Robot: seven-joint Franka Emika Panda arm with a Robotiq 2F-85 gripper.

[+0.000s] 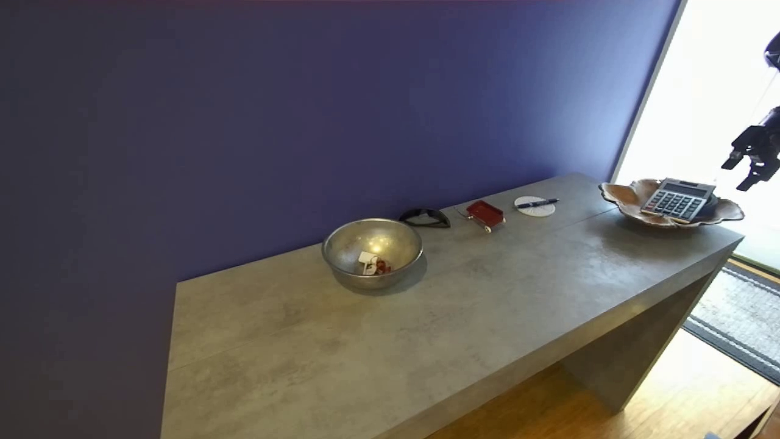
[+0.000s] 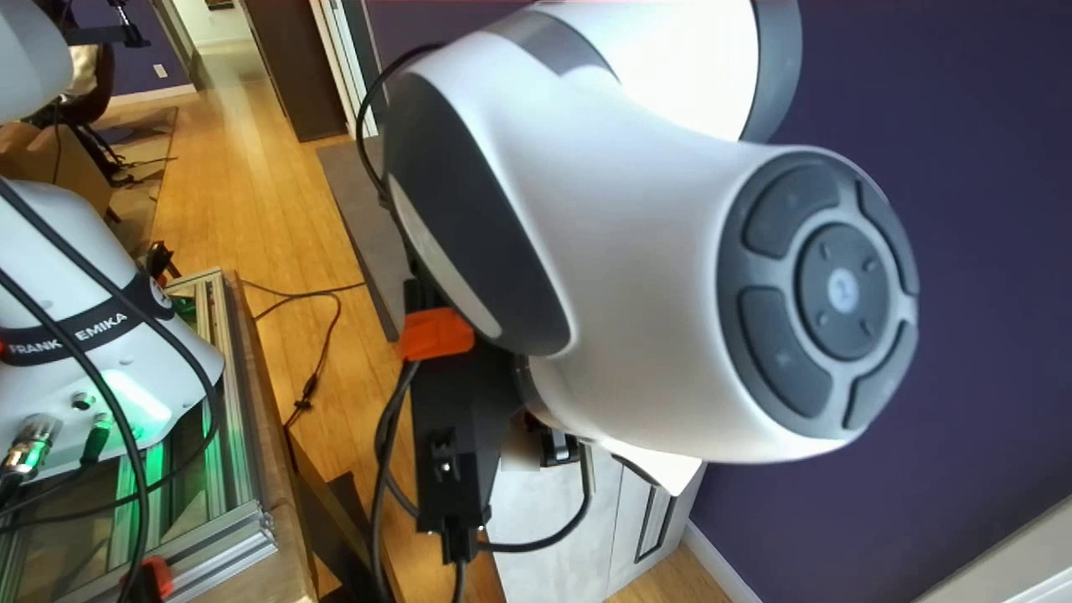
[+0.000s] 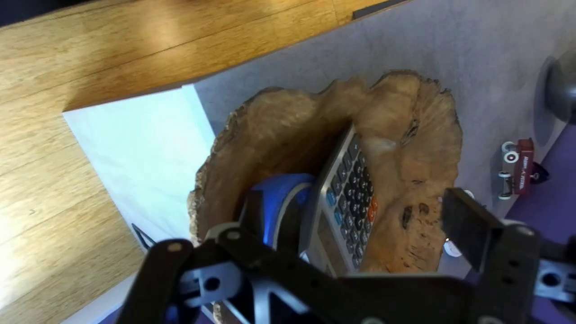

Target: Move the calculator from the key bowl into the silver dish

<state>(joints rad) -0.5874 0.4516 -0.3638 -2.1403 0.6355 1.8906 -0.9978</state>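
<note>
1. The calculator point(image 1: 678, 200) lies tilted in the wooden bowl point(image 3: 420, 135). The jaws of the gripper point(image 1: 737, 175) stand wide apart and hold nothing; in an exterior view we see a gap between them and the calculator.

2. We would watch the blue thing point(image 3: 275, 198) beside the calculator. In the wrist view the fingers point(image 3: 465, 222) show on either side of the calculator, and the one on the picture's left overlaps the blue thing; going straight down, it might land there or pinch both.

3. Because the calculator slopes, we think the fingers may catch one edge first, so the grip could twist or slip.

4. The wooden bowl sits near the end of the table point(image 1: 475, 329); a finger pushing on its wavy rim could slide or tip it.

5. The metal bowl point(image 1: 402, 244) is well apart. A low carry could, we judge, knock the red wagon point(image 1: 485, 213); the white tag point(image 1: 367, 257) inside might leave the calculator resting crooked.

6. In an exterior view the display end points up and right, the key end down and left. In the wrist view the display end lies low, the key end up and right. We read the long axis as joining those ends, though foreshortening leaves some doubt; it would meet the closing line at a slant.
</note>
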